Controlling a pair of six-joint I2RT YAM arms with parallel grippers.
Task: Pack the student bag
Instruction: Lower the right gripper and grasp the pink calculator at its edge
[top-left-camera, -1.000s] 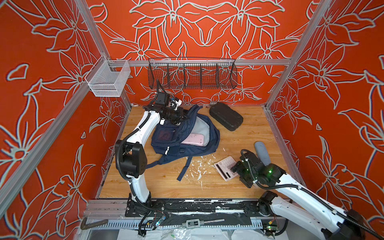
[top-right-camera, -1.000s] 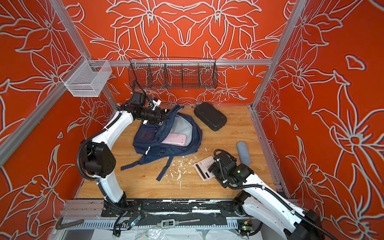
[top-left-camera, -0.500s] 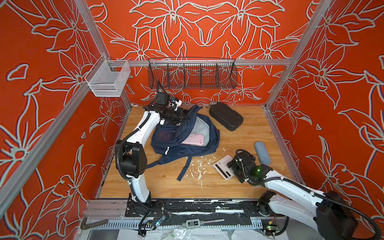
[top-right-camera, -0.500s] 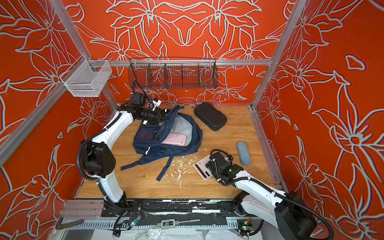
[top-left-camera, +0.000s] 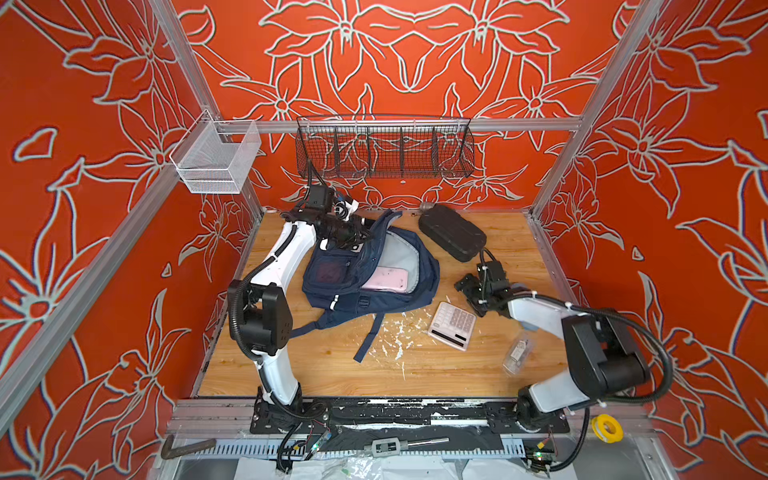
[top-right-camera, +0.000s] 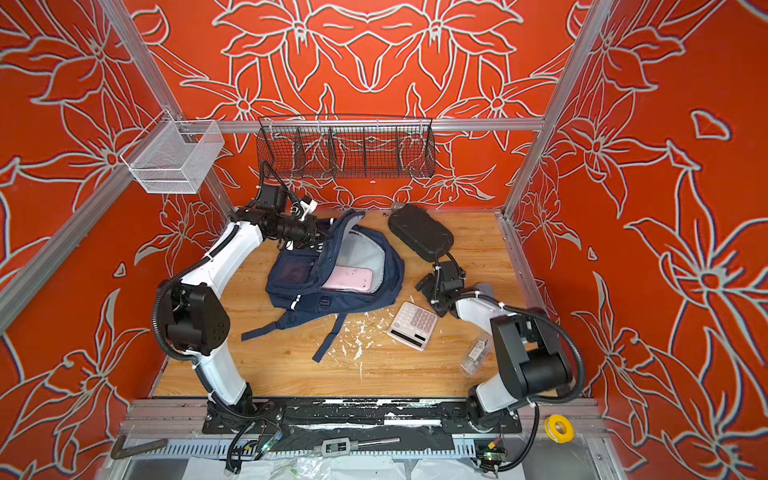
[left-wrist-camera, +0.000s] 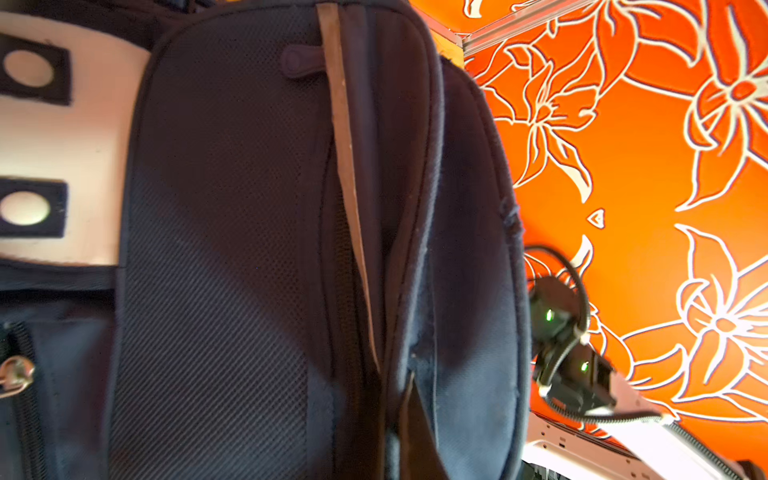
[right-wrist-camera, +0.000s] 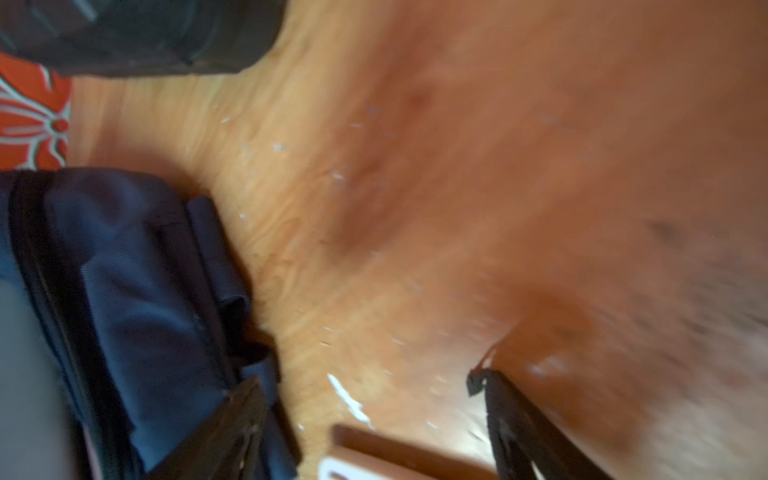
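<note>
Navy-blue fabric identifies the student bag (top-left-camera: 376, 297), which lies on the wooden table (top-left-camera: 316, 374) left of centre and towards the back in both top views. Its main compartment gapes, grey lining exposed, with a flat pink case (top-left-camera: 384, 279) resting inside. Straps trail forward onto the table.

Left gripper (top-left-camera: 360, 237): jaws closed on the upper rim of the bag's front panel, which stands raised. Its wrist view shows fabric, the white patch and a zip at close range.

Right gripper (top-left-camera: 467, 288): jaws spread wide, nothing between them, over bare table just right of the bag. Its wrist view is blurred.

A white calculator (top-left-camera: 452, 325) lies near that gripper, apart from the bag. A black oval hard case (top-left-camera: 452, 232) sits behind. White scraps (top-left-camera: 395, 332) litter the table by the straps. A clear packet (top-left-camera: 516, 355) lies beside the right arm.
</note>
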